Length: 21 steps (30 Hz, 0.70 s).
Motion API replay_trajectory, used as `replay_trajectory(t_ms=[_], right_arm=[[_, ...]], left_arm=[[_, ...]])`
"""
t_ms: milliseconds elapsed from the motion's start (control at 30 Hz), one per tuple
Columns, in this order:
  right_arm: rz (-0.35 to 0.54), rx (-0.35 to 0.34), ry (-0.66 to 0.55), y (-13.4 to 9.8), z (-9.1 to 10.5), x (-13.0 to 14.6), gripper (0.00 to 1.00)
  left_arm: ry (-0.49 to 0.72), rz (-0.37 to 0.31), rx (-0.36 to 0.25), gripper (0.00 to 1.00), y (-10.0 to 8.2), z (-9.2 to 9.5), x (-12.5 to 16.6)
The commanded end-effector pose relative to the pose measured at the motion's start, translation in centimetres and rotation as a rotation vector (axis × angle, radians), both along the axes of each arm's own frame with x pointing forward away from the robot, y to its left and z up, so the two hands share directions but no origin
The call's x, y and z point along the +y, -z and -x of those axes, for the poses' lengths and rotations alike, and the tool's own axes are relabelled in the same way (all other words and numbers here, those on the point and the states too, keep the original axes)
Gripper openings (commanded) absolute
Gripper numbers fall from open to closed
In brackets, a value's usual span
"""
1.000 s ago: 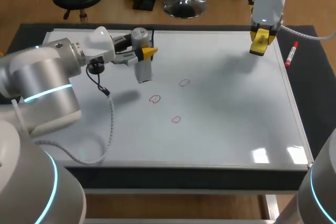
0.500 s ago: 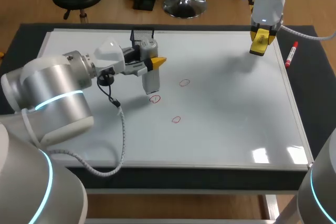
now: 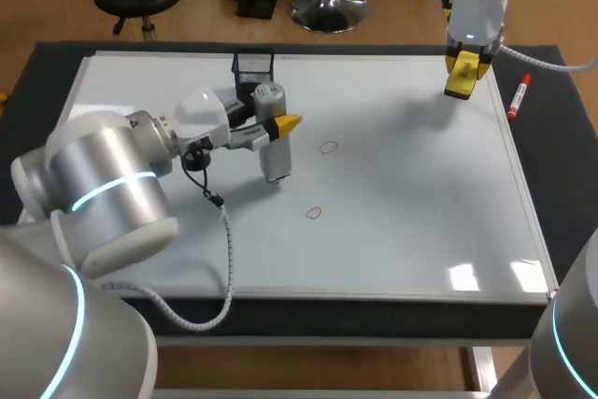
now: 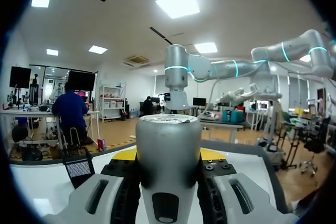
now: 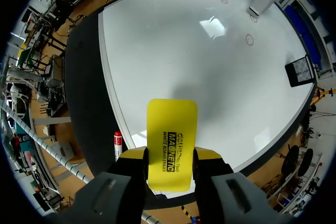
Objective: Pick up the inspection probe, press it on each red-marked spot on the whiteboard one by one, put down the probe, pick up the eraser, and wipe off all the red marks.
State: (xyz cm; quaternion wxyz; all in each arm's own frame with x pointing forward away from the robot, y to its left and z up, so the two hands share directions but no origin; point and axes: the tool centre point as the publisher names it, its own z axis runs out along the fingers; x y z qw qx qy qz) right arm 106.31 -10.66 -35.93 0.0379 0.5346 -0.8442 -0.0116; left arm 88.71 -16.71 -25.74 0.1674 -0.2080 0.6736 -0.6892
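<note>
Nearest me on the whiteboard (image 3: 402,231), one red ring (image 3: 313,213) is lying uncovered, not yet probed by my reckoning. Just beyond it my left jaws are clamping the inspection probe (image 3: 272,142) from both sides, holding it upright with its lower end still a little above the board. I am judging that it is hovering just over a mark there, since the head view is showing only two rings and the probe's foot is covering its spot. The second ring (image 3: 327,148) is sitting just past the probe, apart from it. Farther back, a black mesh holder (image 3: 252,64) is standing at the board's far edge. At the far right corner my right jaws are gripping the yellow eraser (image 3: 460,77) above the board, well apart from the marks, probably parked for the wiping step. A red marker (image 3: 519,97) is lying on the dark counter beside the board.

The left wrist view is showing my grip closely, with a finger against each flank of the probe, but not its tip. The right wrist view is showing the eraser's broad face, which the head view is catching only from above.
</note>
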Motion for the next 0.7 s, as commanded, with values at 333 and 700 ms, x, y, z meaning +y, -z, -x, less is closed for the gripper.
replay_trajectory(t_ms=[333, 700], right_arm=[[0.004, 0.002, -0.002, -0.1, -0.1, -0.1, 0.00], [0.004, 0.002, -0.002, -0.1, -0.1, -0.1, 0.00]], left_arm=[[-0.061, -0.020, 0.008, 0.00, 1.0, 0.6, 0.1], [-0.064, -0.034, 0.003, 0.00, 1.6, 0.4, 0.4]])
